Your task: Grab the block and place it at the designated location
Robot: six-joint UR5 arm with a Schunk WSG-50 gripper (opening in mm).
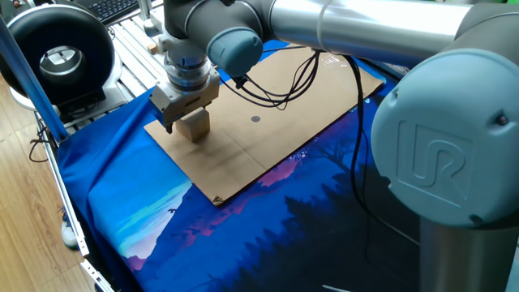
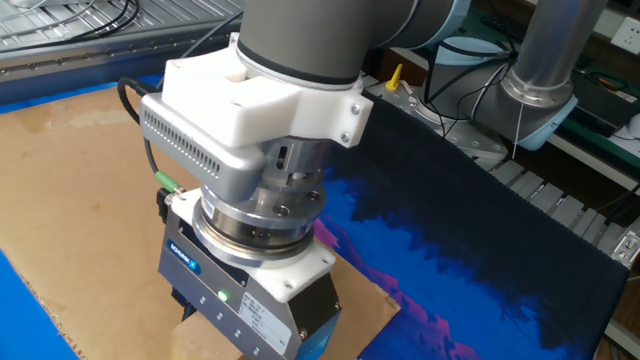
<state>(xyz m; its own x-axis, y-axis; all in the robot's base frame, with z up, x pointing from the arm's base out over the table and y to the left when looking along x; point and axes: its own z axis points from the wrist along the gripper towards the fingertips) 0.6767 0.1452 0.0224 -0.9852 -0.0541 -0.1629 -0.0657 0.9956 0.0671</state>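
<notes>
The block point(image 1: 195, 127), a light-tan wooden cube, sits between the fingers of my gripper point(image 1: 190, 126) at the near-left corner of the brown board point(image 1: 284, 105). The jaws are still closing on its sides, and it is at or just above the board's surface. The designated location, a small dark dot point(image 1: 255, 119), lies on the board to the block's right, apart from it. In the other fixed view the gripper's body fills the foreground above the board point(image 2: 80, 200); part of the block and a finger show below it.
The board lies on a blue printed cloth point(image 1: 162, 211). A black round device point(image 1: 57, 57) and a metal rack stand at the back left. Black cables point(image 1: 284, 81) hang from the arm above the board. My base point(image 2: 540, 90) stands beyond the cloth.
</notes>
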